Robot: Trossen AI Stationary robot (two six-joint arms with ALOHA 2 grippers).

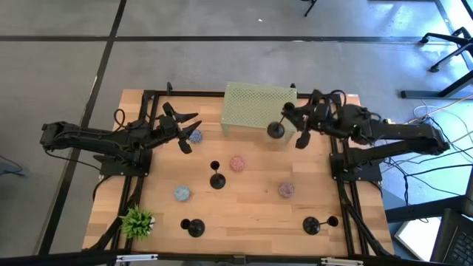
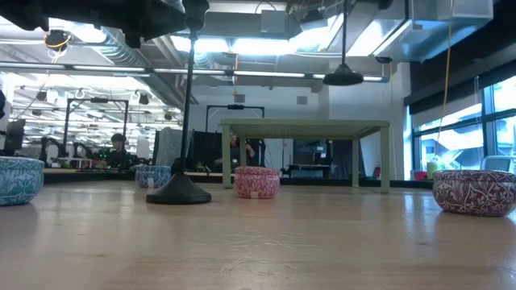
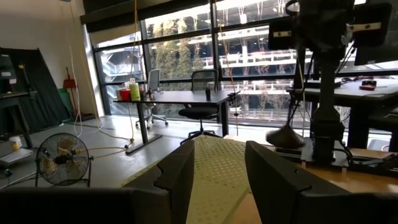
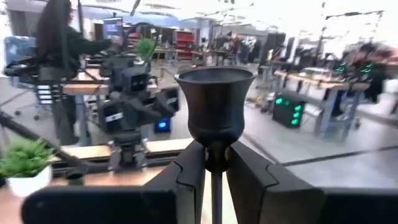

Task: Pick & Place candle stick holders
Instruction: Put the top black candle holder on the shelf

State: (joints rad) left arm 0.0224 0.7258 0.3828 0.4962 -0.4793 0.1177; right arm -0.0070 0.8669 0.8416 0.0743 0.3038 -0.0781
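Note:
My right gripper [image 1: 290, 118] is shut on a black candle stick holder [image 1: 276, 131] beside the green mesh stand [image 1: 259, 103]. In the low view its base [image 2: 343, 78] hangs above the stand's top. Three more holders stand on their round bases on the table: mid-table [image 1: 216, 179], near left [image 1: 194, 227] and near right [image 1: 312, 224]. The mid-table one shows in the low view [image 2: 179, 189]. My left gripper [image 1: 182, 127] is open and empty, above the table by a blue bowl [image 1: 195, 136]; it also shows in the left wrist view [image 3: 217, 180]. My right gripper pinches the holder's thin stem [image 4: 215, 167] just under the cup [image 4: 214, 102], between its two fingers [image 4: 186, 177]. The fingers come about level from the table's right side and lie across the stem. The holder hangs upright, lifted clear of the table and the stand.
Patterned bowls stand on the table: a pink one [image 1: 237, 163], two blue ones [image 1: 182, 193] and a maroon one [image 1: 286, 190]. A small green plant [image 1: 137, 220] stands at the near left corner. The green stand [image 2: 305, 129] is at the far edge.

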